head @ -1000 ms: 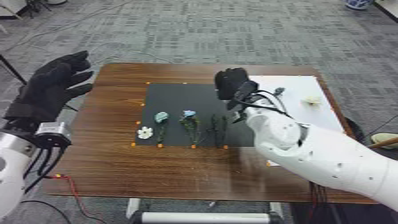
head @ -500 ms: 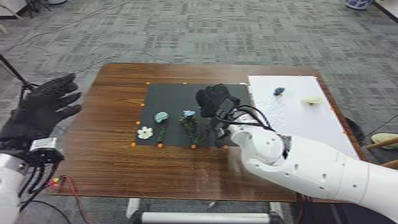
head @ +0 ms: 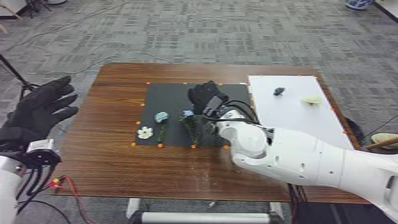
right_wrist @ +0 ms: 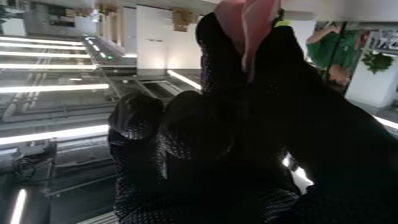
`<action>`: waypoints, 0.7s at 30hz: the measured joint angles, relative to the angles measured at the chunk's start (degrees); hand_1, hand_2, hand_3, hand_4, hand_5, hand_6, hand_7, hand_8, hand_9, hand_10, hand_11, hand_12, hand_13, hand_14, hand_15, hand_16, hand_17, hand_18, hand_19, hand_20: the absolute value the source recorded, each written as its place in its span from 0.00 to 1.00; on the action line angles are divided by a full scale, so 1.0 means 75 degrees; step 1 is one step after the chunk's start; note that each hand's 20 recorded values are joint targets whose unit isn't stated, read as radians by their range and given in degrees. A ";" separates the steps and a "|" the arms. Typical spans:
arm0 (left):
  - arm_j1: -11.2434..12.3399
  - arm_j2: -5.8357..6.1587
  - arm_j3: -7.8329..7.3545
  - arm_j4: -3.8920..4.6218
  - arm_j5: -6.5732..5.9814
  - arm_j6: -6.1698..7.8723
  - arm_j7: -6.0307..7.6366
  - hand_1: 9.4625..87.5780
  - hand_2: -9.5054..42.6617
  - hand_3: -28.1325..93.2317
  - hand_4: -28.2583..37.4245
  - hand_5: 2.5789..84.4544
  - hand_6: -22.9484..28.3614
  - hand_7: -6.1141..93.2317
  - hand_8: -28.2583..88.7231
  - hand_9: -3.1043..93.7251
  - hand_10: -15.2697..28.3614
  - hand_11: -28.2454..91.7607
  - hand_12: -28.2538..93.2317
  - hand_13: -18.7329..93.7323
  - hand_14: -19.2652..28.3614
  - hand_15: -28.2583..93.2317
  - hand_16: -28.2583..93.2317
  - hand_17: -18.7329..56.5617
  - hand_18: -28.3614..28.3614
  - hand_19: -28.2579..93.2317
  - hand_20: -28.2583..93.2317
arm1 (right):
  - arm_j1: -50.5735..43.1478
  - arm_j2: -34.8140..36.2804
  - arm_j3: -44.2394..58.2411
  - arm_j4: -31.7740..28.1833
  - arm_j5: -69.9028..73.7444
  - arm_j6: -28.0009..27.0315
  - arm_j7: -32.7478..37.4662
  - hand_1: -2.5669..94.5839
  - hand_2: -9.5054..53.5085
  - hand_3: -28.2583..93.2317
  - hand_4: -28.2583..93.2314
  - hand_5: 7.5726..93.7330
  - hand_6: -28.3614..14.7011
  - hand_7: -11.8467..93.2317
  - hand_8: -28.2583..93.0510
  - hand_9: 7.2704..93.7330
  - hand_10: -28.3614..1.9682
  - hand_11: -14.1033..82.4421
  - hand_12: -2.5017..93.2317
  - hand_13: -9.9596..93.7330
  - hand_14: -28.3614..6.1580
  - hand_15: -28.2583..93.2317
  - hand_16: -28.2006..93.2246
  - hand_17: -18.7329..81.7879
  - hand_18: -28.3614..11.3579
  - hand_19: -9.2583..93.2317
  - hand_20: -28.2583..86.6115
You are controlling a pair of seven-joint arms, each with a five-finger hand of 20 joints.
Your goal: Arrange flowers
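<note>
The left hand [head: 41, 107] is at the table's left side, its fingers loosely extended and apart, holding nothing. On the black mat [head: 173, 95], the white flower [head: 145, 132] lies by the near left corner, its petals spread wide and pale. Next comes the teal flower [head: 161, 117], with a rounded, pale bloom and a thin green stem running toward the mat's near edge. To its right lies the blue flower [head: 188, 114], a small, light bloom on a darker, leafy stem, also pointing near. Dark greenery [head: 212, 129] lies beside it, partly hidden by the right arm [head: 280, 152]. The right hand [head: 205, 94] is over the far part of the mat; in the right wrist view its thumb and fingers grip a smooth, folded pink piece [right_wrist: 246, 22], bright and tapering between them. On the white sheet [head: 306, 122], the dark flower [head: 279, 91] is small and compact, and farther right the cream flower [head: 312, 100] is fuller and pale yellow.

Compared with the earliest frame, the left hand has moved nearer. The white, teal and blue flowers lie where they did. The right hand has shifted left across the mat, and its arm now covers more of the greenery while leaving the dark flower well clear. The cream flower has kept its place.
</note>
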 measured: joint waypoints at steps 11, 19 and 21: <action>-0.0042 0.0000 0.0001 -0.0001 0.0002 -0.0012 -0.0019 0.18 0.12 0.80 0.00 0.24 0.48 0.29 0.15 0.21 0.57 0.42 0.39 0.22 0.66 0.59 0.19 0.10 0.83 0.56 0.34 | 0.0150 -0.0052 -0.0308 0.0084 -0.0058 0.0119 0.0077 0.57 0.00 0.88 0.00 0.80 0.72 0.52 0.20 0.92 0.83 0.31 0.55 0.81 0.70 0.87 0.55 0.57 0.22 0.94 0.72; -0.0105 0.0001 0.0008 0.0005 0.0002 -0.0057 -0.0034 0.18 0.13 0.79 0.00 0.24 0.48 0.29 0.15 0.21 0.57 0.42 0.39 0.22 0.66 0.59 0.19 0.10 0.83 0.56 0.34 | 0.0081 -0.0102 -0.0250 0.0356 -0.0079 0.0061 0.0063 0.57 0.00 0.89 0.00 0.79 0.73 0.53 0.21 0.92 0.84 0.31 0.55 0.81 0.71 0.87 0.55 0.56 0.22 0.94 0.72; -0.0105 0.0001 0.0007 0.0005 0.0002 -0.0064 -0.0038 0.18 0.13 0.79 0.00 0.24 0.48 0.29 0.15 0.21 0.57 0.42 0.39 0.22 0.67 0.59 0.19 0.10 0.83 0.56 0.34 | 0.0051 -0.0094 -0.0208 0.0354 -0.0091 0.0013 0.0049 0.56 0.00 0.89 0.00 0.78 0.74 0.53 0.21 0.92 0.84 0.31 0.55 0.81 0.71 0.87 0.55 0.56 0.22 0.94 0.72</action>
